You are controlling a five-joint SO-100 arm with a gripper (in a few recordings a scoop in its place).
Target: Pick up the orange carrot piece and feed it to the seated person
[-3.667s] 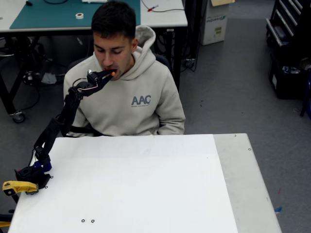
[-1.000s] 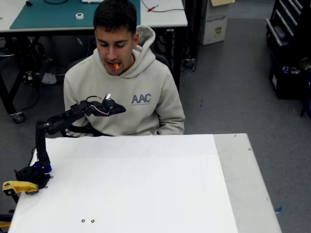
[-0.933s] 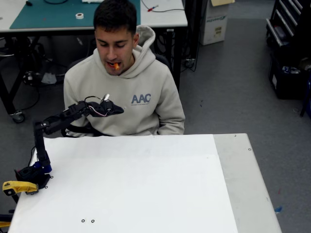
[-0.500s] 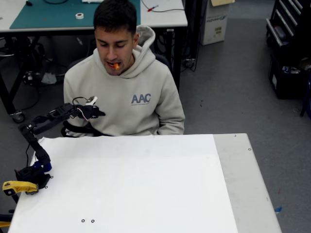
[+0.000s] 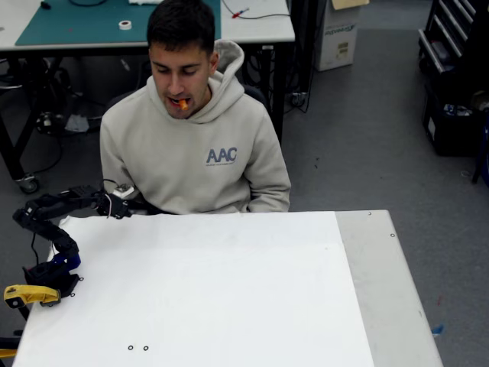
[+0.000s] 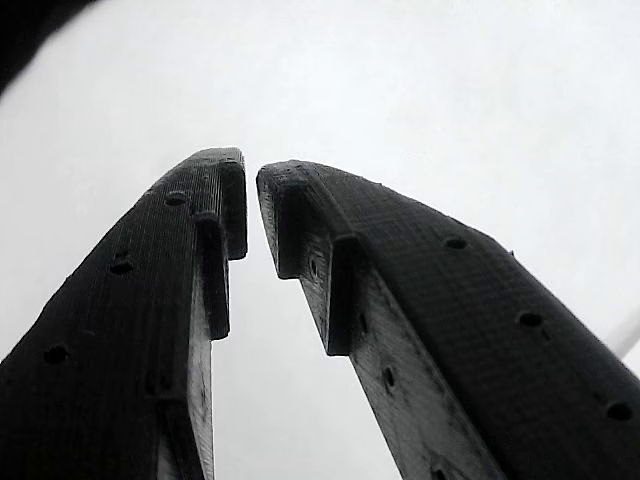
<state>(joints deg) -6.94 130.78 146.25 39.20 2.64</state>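
One tiny bright orange carrot piece [image 5: 181,103] sits in the mouth of one seated person in a beige hoodie [image 5: 200,157]. One black two-finger gripper [image 6: 251,205], nearly closed, holds nothing. One white table [image 5: 229,298]; grey floor [image 5: 367,130].

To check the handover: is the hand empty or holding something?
Empty. In the wrist view the hand has only a bare narrow gap between its black fingers; the orange carrot piece is in the seated person's mouth.
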